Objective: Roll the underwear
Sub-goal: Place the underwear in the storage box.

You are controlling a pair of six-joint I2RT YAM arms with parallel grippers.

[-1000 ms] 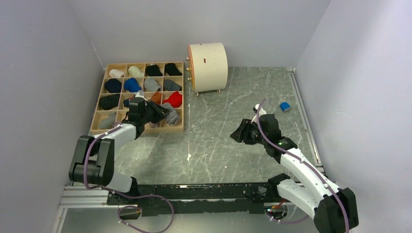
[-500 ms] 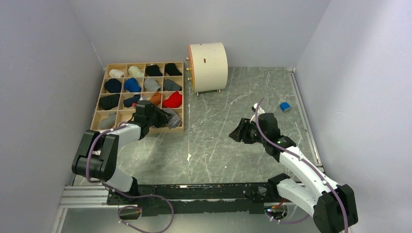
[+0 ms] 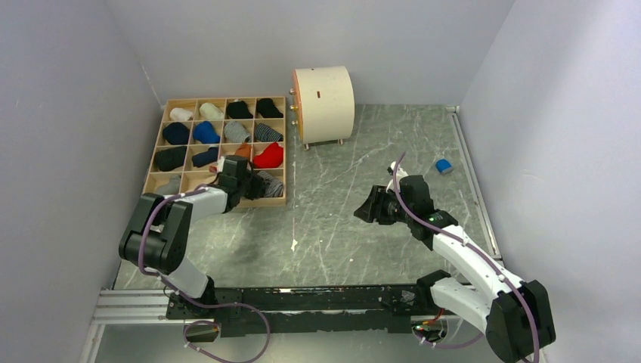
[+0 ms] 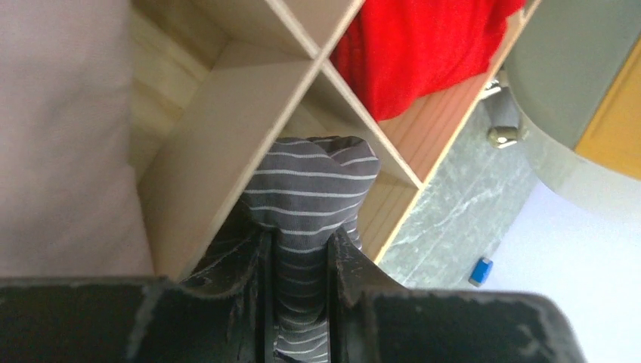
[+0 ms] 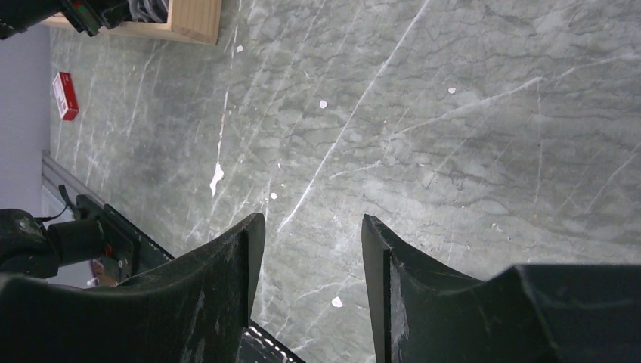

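Left arm (image 3: pixel 178 215) is at the tray's (image 3: pixel 286 144) near-right corner. Left fingers (image 4: pixel 242 265) stay clamped on the grey striped underwear (image 4: pixel 310 178), now bunched over that corner compartment. My read: stowing it, roll probably done. Right fingers (image 5: pixel 227 265) apart, holding nothing, above the bench (image 3: pixel 340 227).

Count: one bench, one sixteen-compartment tray, one cream drum (image 3: pixel 325 102), two arms, one pale pink underwear (image 4: pixel 60 113) in the next compartment, one blue block (image 3: pixel 444 165).

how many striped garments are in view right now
2. One striped roll sits in the wooden organizer's right column, second row from the back. The grey striped underwear is pinched in the left gripper at the near-right compartment. Others may be hidden beneath it.
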